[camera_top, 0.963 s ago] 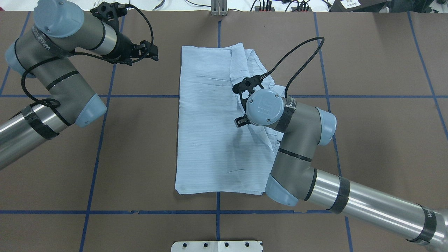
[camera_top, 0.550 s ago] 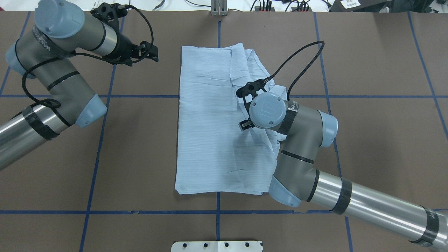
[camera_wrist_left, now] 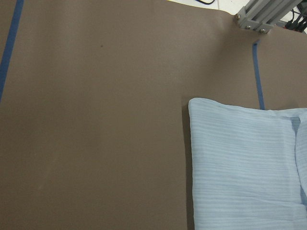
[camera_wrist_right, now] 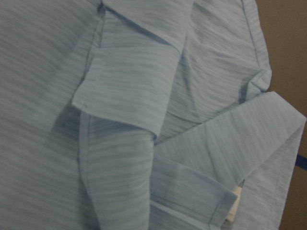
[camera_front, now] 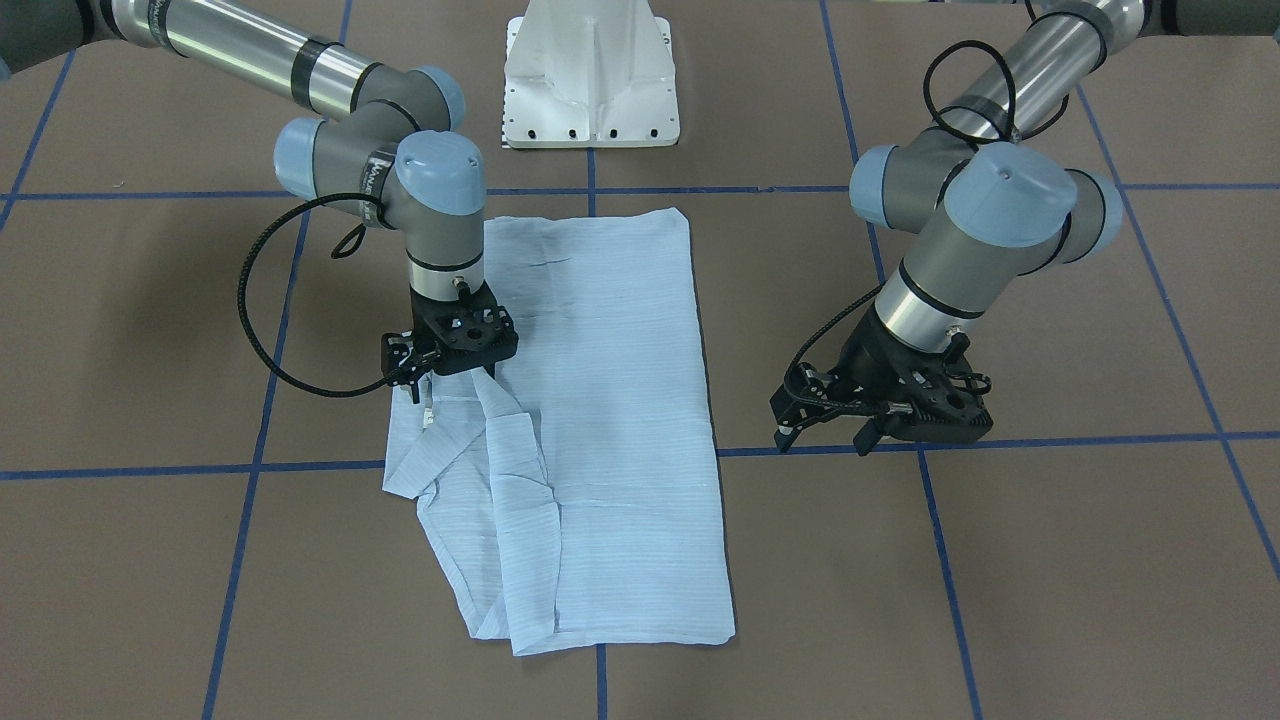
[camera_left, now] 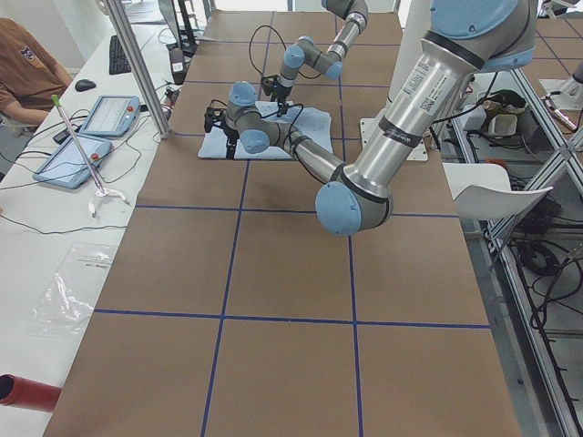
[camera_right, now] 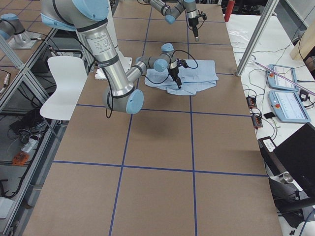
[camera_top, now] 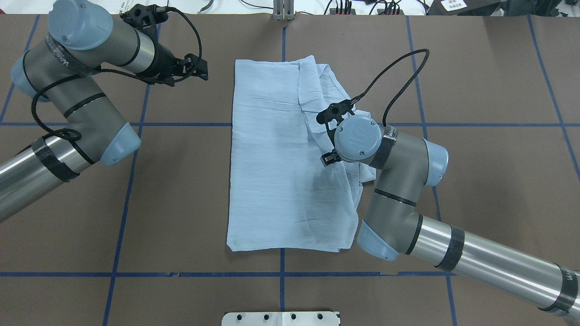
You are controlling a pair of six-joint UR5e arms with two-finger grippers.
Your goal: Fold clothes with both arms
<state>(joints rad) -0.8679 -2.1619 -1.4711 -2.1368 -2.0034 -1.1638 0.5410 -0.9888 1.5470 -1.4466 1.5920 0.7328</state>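
A: Which step?
B: Side fold. The shirt (camera_front: 610,400) lies beneath the right gripper (camera_front: 445,372), which is open and empty; the left gripper (camera_front: 822,442) gapes empty, well aside.
A: Next?
B: Probably move the right gripper off the shirt.

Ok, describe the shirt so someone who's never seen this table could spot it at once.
The brown table is gridded with blue tape. Near its middle lies the shirt, pale blue, finely striped, folded into a long rectangle. It is the only cloth there, smooth on one long side and rumpled along the side under the right arm.
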